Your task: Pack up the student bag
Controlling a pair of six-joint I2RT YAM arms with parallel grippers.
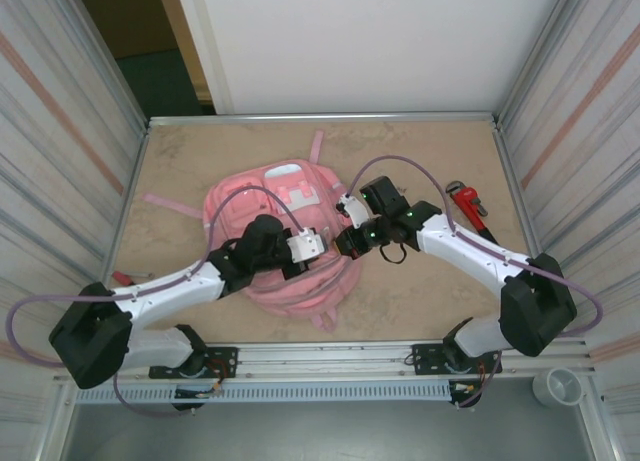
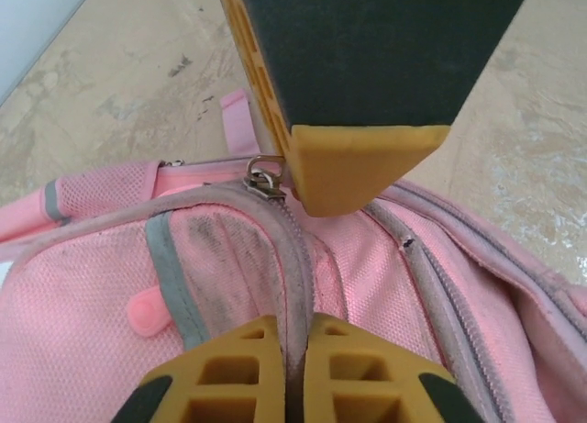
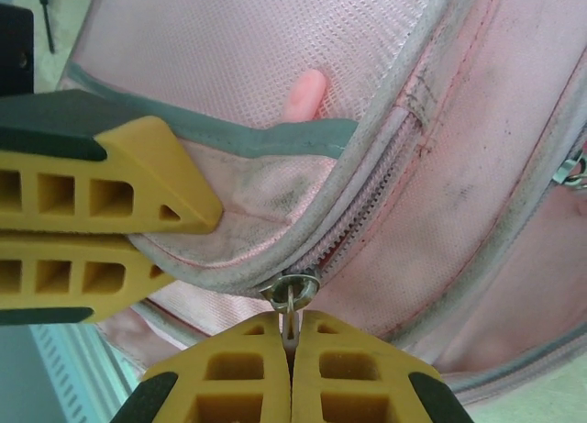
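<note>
Our right gripper has its two yellow fingers pressed together on the zip pull, a small metal ring whose pale tab disappears between the pads. Our left gripper is likewise closed, its fingers pinching a grey-edged fold of the student bag right along the zip line. In the right wrist view that pinch sits just left of the pull. The fabric edge is clamped between the left fingers, and the zip teeth run up and away from the ring. In the left wrist view, one right finger comes down from above, with its tip just beside the same ring.

Around the two grips the pink mesh is scuffed and grey along the seams. A small pink tab sticks out of the panel a little beyond the zip.

From above, we see both arms reaching in from the near edge and meeting over the near right part of the bag, the grippers almost touching. The bag lies flat near the middle of the table, front side up. Its white patches are toward the far end. One pink strap trails to the left and another points to the far edge.

Farther right, a red pipe wrench lies on the table, apart from the bag and beyond our right arm.
</note>
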